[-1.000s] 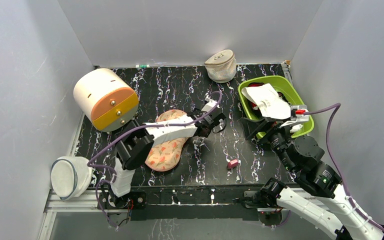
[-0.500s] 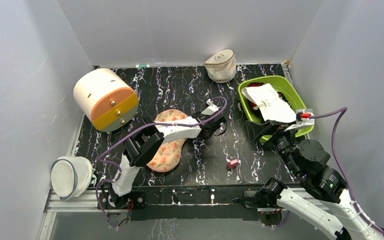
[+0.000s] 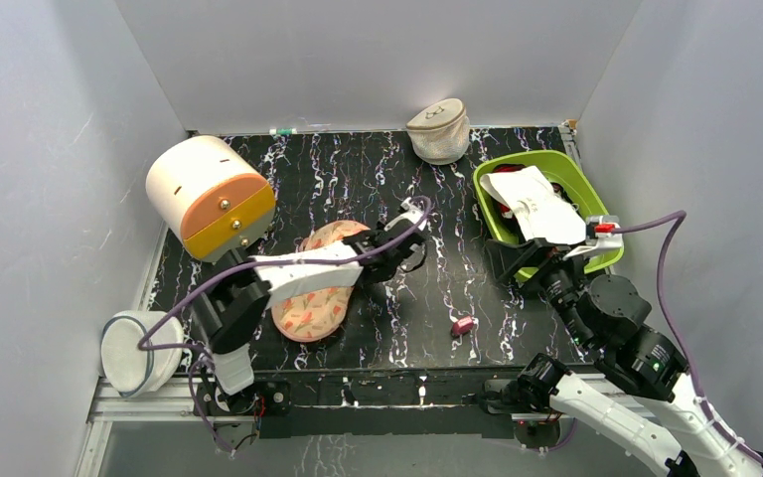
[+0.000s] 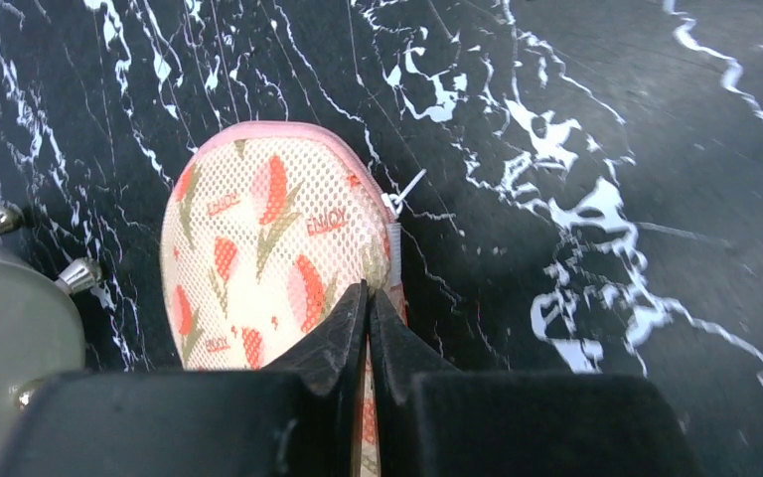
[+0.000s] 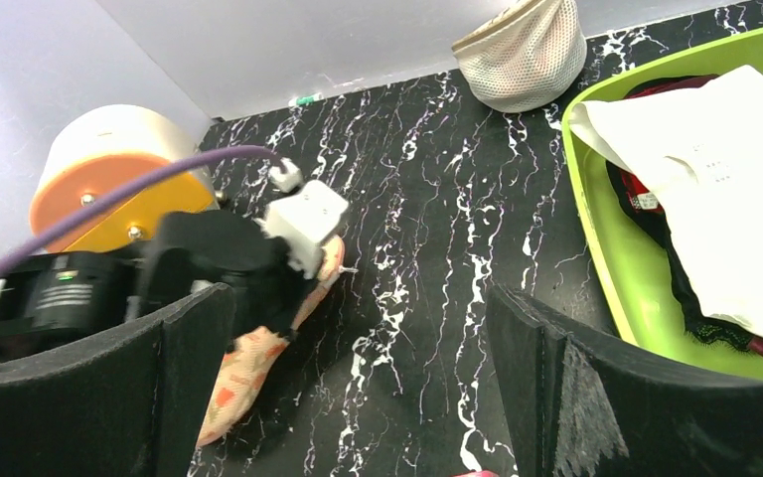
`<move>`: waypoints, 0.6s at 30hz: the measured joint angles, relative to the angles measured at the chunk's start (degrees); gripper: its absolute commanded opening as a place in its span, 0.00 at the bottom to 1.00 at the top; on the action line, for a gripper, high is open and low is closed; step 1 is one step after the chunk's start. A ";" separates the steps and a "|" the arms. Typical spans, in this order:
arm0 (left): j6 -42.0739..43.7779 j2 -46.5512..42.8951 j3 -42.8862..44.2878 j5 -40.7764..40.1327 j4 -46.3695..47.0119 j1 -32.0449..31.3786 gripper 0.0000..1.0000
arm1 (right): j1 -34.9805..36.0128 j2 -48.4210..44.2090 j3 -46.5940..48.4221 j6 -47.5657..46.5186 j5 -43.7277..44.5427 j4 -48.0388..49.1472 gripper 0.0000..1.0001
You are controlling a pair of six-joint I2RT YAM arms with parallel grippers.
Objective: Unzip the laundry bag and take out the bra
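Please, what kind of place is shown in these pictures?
Probably a robot test booth, set up for laundry practice: plain white walls close in a black marbled table, two arms are bolted at its near edge, and a green tub holds clothes.

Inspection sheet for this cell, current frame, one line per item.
Surface: black marbled table, white veining.
Job's things: laundry bag flat, looks zipped; no bra visible through it.
Clutter: cream-orange drum, beige mesh pouch, white round pouch, small pink object, green bin holding garments.
Grippers: left gripper shut at the bag's zip edge; right gripper open, empty.
Cables: purple cable loops along each arm.
Surroundings: plain grey walls.
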 measured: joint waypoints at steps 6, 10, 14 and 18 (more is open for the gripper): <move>8.33 -15.23 -11.17 8.68 7.87 0.15 0.00 | 0.00 3.87 -0.13 0.00 0.09 0.07 0.98; 12.20 -20.96 -16.50 11.58 11.56 0.15 0.00 | 0.00 8.44 -2.01 -0.31 -0.37 1.46 0.97; 14.99 -24.94 -21.86 13.51 15.47 0.15 0.00 | 0.00 12.74 -5.97 -1.62 -2.32 4.63 0.95; 16.83 -28.00 -25.11 14.32 17.81 0.15 0.00 | 0.00 16.87 -9.94 -2.75 -6.64 9.14 0.92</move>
